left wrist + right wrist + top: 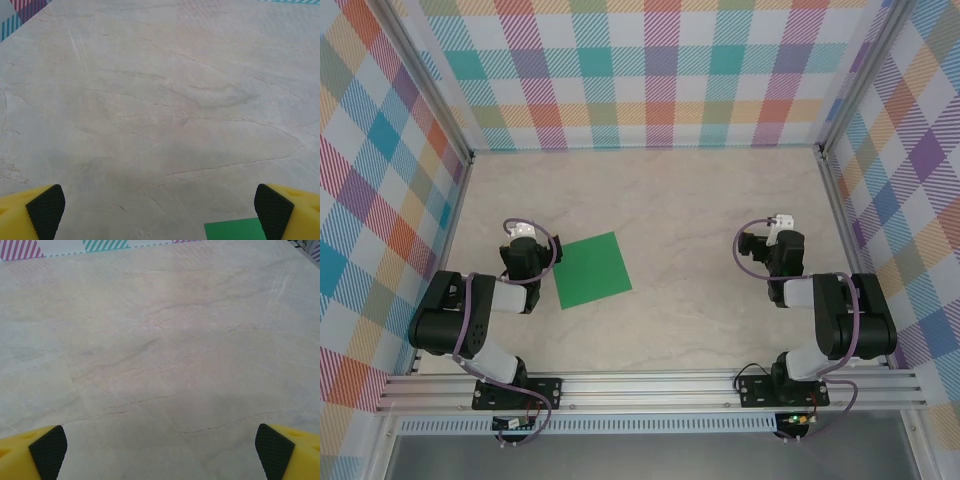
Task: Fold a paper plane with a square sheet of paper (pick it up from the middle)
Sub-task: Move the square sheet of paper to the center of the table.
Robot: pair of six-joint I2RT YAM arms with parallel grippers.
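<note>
The square sheet of paper [592, 269] is bright green, flat and unfolded, lying on the table just right of my left arm. One corner of that sheet [234, 229] pokes into the bottom of the left wrist view, beside the right finger. My left gripper [523, 237] hangs open over bare table at the sheet's left edge, its yellow fingers [45, 212] wide apart with nothing between them. My right gripper [778, 228] is far to the right of the paper, open too, its black pads [274, 451] spread over bare tabletop.
The marbled beige table [670, 200] is enclosed by checkered walls at the back and both sides, with metal posts [455, 140] in the corners. An aluminium rail [650, 390] carrying both arm bases runs along the near edge.
</note>
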